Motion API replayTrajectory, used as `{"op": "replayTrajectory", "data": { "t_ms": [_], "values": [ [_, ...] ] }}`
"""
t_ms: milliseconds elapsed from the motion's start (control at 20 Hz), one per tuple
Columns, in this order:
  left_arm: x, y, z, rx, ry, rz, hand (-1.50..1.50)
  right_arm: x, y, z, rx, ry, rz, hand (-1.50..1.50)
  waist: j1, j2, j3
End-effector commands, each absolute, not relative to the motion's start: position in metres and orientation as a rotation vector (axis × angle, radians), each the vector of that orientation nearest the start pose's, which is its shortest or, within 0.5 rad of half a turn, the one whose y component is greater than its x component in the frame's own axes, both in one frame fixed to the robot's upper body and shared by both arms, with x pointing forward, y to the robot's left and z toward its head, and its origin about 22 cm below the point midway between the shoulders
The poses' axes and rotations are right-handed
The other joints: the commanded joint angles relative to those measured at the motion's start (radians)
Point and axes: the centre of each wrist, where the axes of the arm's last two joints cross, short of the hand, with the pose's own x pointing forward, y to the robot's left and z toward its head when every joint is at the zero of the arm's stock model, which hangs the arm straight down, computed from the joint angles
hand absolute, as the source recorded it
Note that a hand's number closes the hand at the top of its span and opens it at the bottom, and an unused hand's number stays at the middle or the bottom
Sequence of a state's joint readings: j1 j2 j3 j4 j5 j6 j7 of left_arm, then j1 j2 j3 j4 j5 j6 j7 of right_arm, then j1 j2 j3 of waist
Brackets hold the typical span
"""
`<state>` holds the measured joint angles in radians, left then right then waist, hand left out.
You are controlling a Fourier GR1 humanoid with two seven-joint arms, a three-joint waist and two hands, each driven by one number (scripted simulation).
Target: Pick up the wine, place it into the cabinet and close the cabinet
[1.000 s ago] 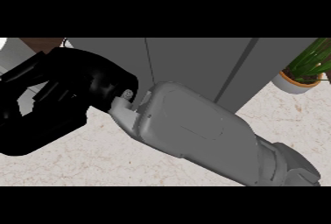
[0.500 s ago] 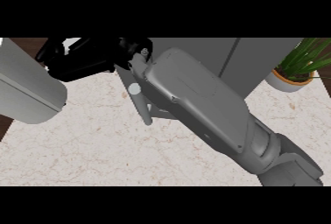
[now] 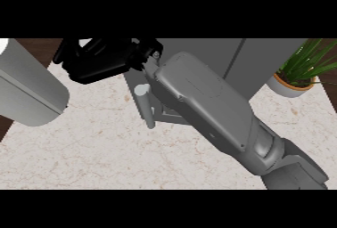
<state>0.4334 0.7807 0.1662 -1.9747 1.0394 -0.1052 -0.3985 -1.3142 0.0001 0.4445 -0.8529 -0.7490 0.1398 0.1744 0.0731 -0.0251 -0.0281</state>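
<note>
Head view: right robot hand [image 3: 99, 60] at cabinet [image 3: 263, 62]; wine hidden.

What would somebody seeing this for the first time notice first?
A big grey forearm cuts diagonally across the middle, from the lower right up to a black right hand at the top left, against the grey cabinet. A big light-grey cylinder fills the left edge. A potted plant with green leaves stands at the far right on the pale marbled counter.

1 plant [image 3: 299, 67], 1 cabinet [image 3: 263, 62]
</note>
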Motion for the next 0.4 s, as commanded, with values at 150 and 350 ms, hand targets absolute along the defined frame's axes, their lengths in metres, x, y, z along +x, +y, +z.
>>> {"op": "replayTrajectory", "data": {
  "t_ms": [150, 350],
  "values": [
    [0.150, 0.367, 0.116, -0.328, -1.951, 0.171, -1.50, 0.436, -0.067, 0.203, 0.576, -1.556, 0.479, 1.50, -0.058, 0.055, 0.027],
    [0.153, 0.358, 0.118, -0.354, -1.929, 0.158, -1.50, 0.435, -0.059, 0.199, 0.594, -1.559, 0.488, 1.50, -0.068, 0.062, 0.027]
  ]
}}
